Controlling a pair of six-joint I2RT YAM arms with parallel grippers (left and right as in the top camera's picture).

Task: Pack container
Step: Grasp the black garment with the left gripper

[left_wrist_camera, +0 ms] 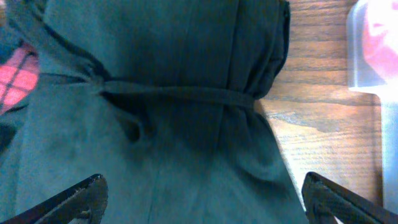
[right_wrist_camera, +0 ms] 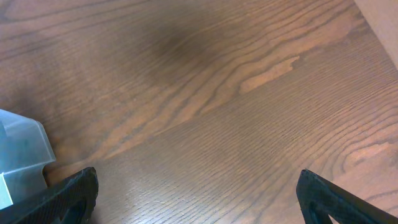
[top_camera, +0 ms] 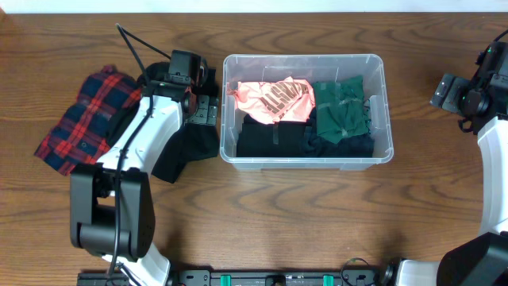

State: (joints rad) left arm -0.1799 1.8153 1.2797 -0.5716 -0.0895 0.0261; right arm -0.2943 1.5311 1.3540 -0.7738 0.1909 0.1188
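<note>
Large clear plastic rectangular container (top_camera: 302,56) sits mid-table, part-filled with folded pink, green and black clothes (top_camera: 274,99). Black garment (left_wrist_camera: 186,124) lies just left of it, likely next in. Left gripper (left_wrist_camera: 204,196) hovers over that garment, jaws wide. Right gripper (right_wrist_camera: 196,193) is parked over bare wooden table (right_wrist_camera: 217,93), jaws wide, empty.

Setting: robot-manip. lab bench. Evidence: two white-and-black jointed robot arms, L arm (top_camera: 135,151) & R arm (top_camera: 494,159), based at near edge of brown wood-grain counter (top_camera: 317,214). Black mounting rail w/ green clips (top_camera: 286,278) runs along that edge. Black cable (top_camera: 129,46) off L arm. On counter: clear rectangular plastic bin (top_camera: 302,57) w/ folded clothes. Room beyond not visible.
</note>
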